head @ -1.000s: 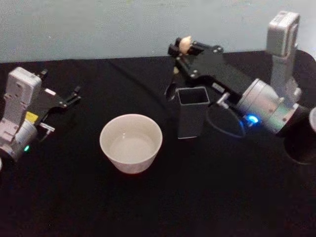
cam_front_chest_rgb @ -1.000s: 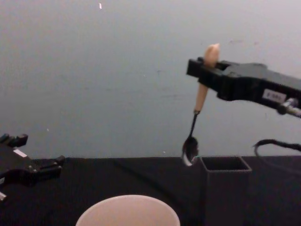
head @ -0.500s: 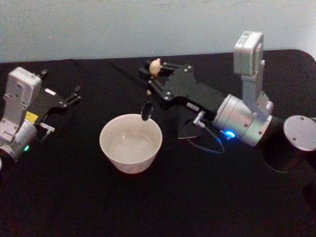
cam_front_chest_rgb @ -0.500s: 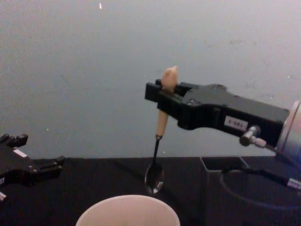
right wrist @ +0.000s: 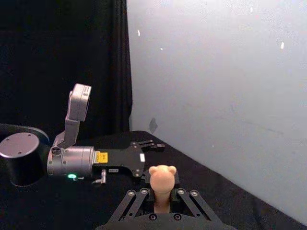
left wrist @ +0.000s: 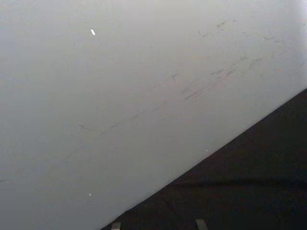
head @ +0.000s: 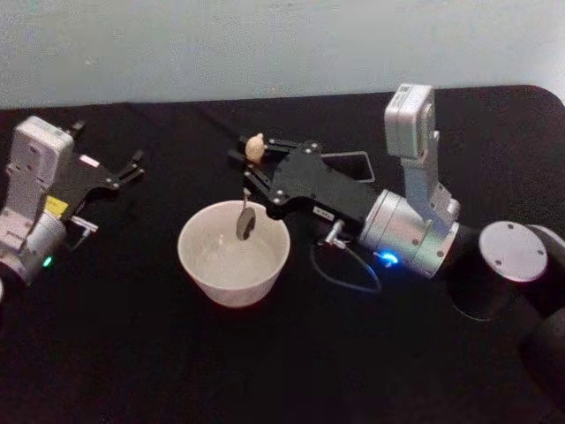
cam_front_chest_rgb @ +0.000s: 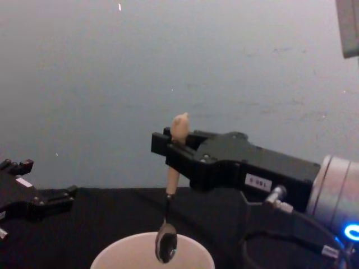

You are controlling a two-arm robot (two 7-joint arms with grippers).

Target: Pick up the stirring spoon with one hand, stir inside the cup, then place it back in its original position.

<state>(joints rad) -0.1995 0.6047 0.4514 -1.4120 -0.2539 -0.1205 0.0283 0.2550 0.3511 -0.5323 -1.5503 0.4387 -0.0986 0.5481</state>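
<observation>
Since half a second before, your right gripper (head: 256, 163) had carried the stirring spoon (head: 245, 221) further toward the robot's left and lower. Its dark bowl had hung at the far rim of the cup (head: 231, 278) and now hung inside the cup's mouth. You had that gripper clamped on the beige handle just under the knob. The spoon hung down from the fingers nearly upright, with the stem and bowl below the gripper and the knob above it. In the chest view the bowl dipped below the rim line, near the middle of the cup. You could not tell from these views whether it touched the cup's inside.

The dark grey holder (head: 357, 166) stood behind the gripper's body, to the robot's right of the cup and apart from it, with its square mouth partly hidden. Your left gripper (head: 108, 146) lay parked at the left over the black table (head: 265, 371), fingers spread, well apart from the cup.

You had one spoon, one cup, one holder and two grippers before you.
</observation>
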